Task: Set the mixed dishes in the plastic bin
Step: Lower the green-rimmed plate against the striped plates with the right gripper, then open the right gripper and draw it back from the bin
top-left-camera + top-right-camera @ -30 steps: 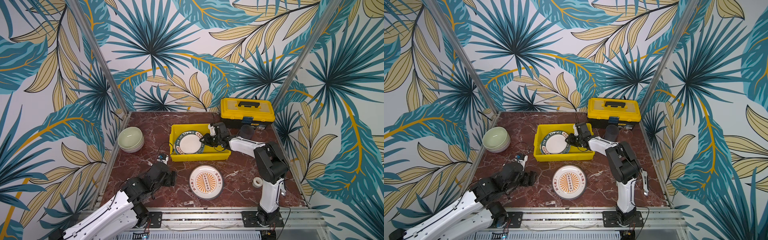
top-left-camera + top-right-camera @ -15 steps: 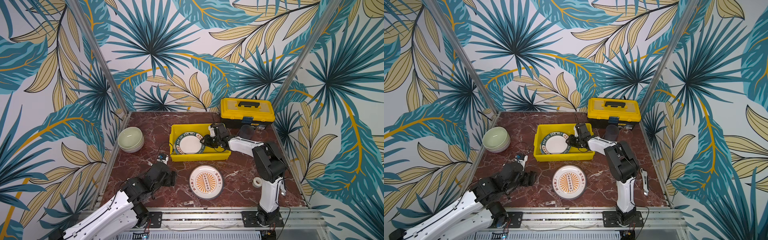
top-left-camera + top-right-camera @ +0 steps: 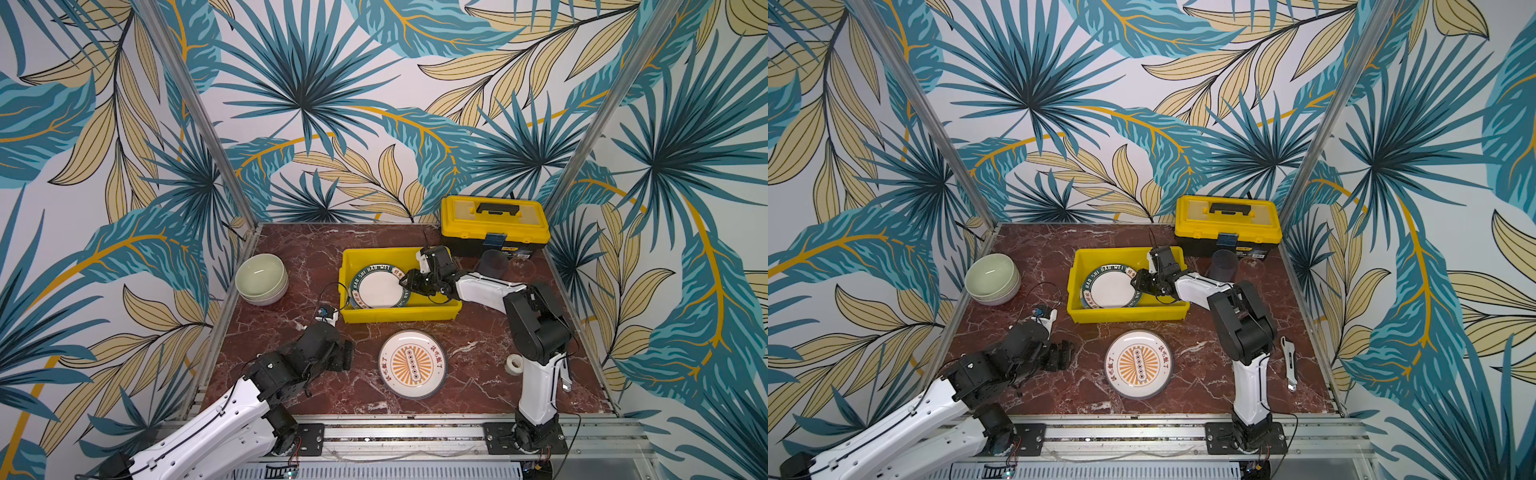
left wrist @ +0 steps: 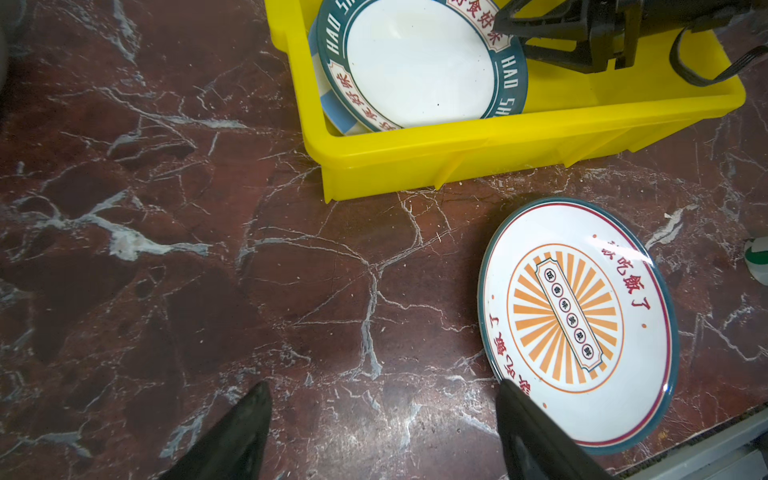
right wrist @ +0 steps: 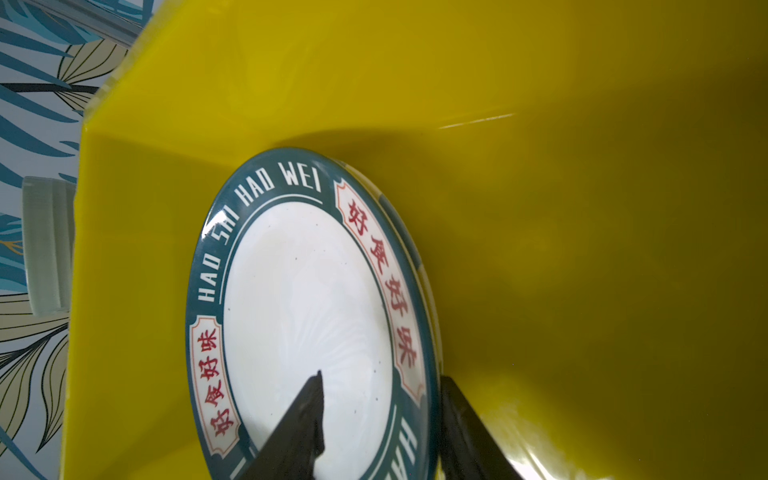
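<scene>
While round lettered plate [image 5: 307, 291] is lying in glossy yel. bin [image 3: 399, 316], right gripper [image 5: 382, 376] jaws are straddling its 3 o'clock rim, released; left gripper [image 4: 383, 384] jaws are gaping over veined bench [image 4: 208, 270].

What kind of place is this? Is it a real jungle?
Not a jungle: probably a robot practice booth. The leaves are printed wall panels, white robot arms are bolted to a metal rail, and a lettered plate sits in a yellow plastic bin.
</scene>
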Controlling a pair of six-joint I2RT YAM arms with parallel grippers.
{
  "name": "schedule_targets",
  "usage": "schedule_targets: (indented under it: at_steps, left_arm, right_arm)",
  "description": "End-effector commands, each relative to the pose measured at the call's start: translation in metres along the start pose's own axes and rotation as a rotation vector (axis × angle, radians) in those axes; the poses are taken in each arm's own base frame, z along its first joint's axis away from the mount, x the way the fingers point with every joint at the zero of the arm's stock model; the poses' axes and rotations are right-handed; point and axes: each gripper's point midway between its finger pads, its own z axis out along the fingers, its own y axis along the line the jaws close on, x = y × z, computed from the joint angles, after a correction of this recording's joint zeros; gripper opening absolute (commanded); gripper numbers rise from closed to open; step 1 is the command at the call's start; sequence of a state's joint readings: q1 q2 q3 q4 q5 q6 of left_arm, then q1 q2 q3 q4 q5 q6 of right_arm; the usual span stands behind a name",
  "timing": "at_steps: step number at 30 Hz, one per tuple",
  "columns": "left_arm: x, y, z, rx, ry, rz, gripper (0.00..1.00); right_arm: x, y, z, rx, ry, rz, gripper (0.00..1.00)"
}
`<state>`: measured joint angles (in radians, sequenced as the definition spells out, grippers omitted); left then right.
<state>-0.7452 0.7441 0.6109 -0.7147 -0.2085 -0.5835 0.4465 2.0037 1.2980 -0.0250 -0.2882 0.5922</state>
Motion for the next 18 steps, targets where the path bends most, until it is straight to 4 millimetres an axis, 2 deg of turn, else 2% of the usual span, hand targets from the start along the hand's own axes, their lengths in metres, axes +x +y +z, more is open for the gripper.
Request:
schedule_targets:
  at_steps: [1, 8, 11, 18]
  left_arm:
    - [-0.018, -0.011, -0.005, 0.038, -0.044, -0.009, 0.85]
    - [-0.017, -0.017, 0.004, 0.051, -0.026, -0.008, 0.85]
    - [-0.017, -0.022, 0.007, 0.072, -0.022, -0.006, 0.85]
    - [-0.017, -0.035, 0.011, 0.137, -0.019, 0.008, 0.82]
  right_arm:
    - [-0.003, -0.002, -0.005, 0.033, 0.005, -0.049, 0.5]
    - [-0.016, 0.0, -0.036, 0.114, -0.023, -0.149, 0.56]
    - [-0.016, -0.001, -0.052, 0.151, -0.019, -0.17, 0.57]
    - [-0.017, 0.021, -0.106, 0.13, -0.045, -0.228, 0.57]
